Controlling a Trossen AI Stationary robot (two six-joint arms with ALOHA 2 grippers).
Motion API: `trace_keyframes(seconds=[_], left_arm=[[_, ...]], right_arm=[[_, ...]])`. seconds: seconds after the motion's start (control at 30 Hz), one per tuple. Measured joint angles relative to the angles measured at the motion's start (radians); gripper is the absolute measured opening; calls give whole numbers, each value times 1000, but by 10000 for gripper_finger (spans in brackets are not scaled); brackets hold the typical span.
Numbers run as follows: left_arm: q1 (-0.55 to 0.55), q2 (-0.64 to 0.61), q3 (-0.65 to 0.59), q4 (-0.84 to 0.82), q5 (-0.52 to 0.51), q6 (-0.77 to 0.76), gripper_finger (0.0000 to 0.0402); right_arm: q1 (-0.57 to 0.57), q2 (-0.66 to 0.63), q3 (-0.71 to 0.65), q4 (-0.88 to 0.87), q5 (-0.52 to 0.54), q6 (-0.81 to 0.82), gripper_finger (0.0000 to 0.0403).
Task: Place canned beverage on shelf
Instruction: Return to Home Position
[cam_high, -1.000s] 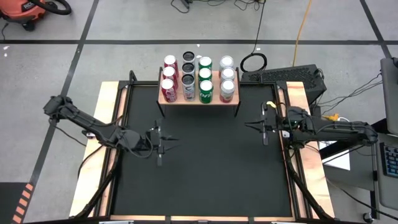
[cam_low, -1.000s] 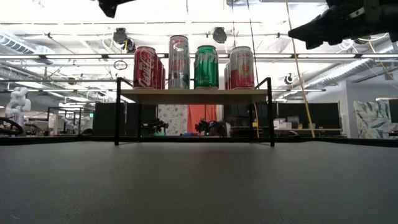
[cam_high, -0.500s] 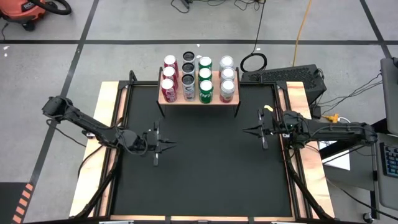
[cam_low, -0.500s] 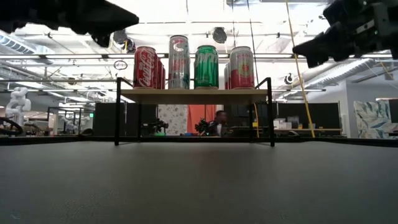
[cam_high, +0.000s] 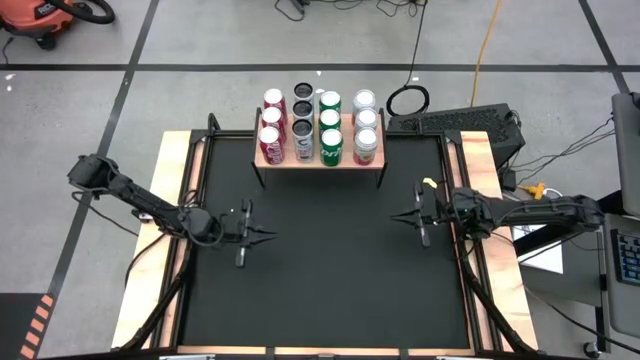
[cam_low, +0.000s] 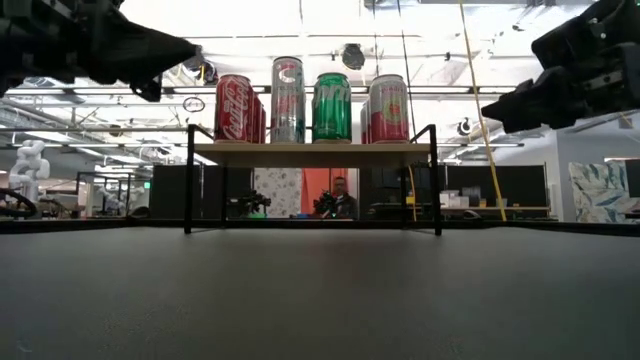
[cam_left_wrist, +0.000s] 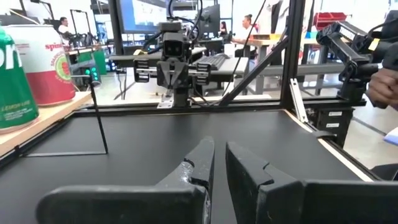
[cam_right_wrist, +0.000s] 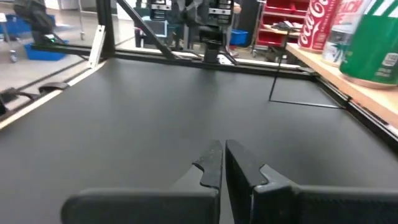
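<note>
The shelf (cam_low: 310, 153) sits beyond both shut, empty claws (tips facing inward), right claw (cam_high: 394, 217) nearer than left claw (cam_high: 268, 236).

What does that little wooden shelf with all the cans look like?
The small light-wood shelf is a flat board on thin black metal legs. It stands level at the far edge of the black table. Twelve upright soda cans sit on it in four rows: red, silver, green, pink. Nothing else touches it.
</note>
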Motion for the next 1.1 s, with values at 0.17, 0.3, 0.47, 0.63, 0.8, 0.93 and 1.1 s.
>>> trace_keyframes(seconds=[0.17,0.3,0.47,0.63,0.8,0.93,1.1], left_arm=[[1,0,-38,49,-2,-1,40],[2,0,-47,53,-13,-1,40],[19,0,-47,55,-17,19,40],[56,-7,-60,64,12,48,40],[100,-13,-144,186,83,5,40],[122,-16,-144,173,110,-6,40],[131,-25,-144,147,141,-6,40]], right_arm=[[16,-8,-38,16,58,-18,0],[18,-8,-59,59,57,-12,0],[18,-9,-60,60,51,-26,0],[19,-19,-62,60,23,-48,0],[19,-50,-63,57,16,-51,0],[19,-79,-63,54,-29,-51,0],[19,-120,-64,38,-28,-43,0]])
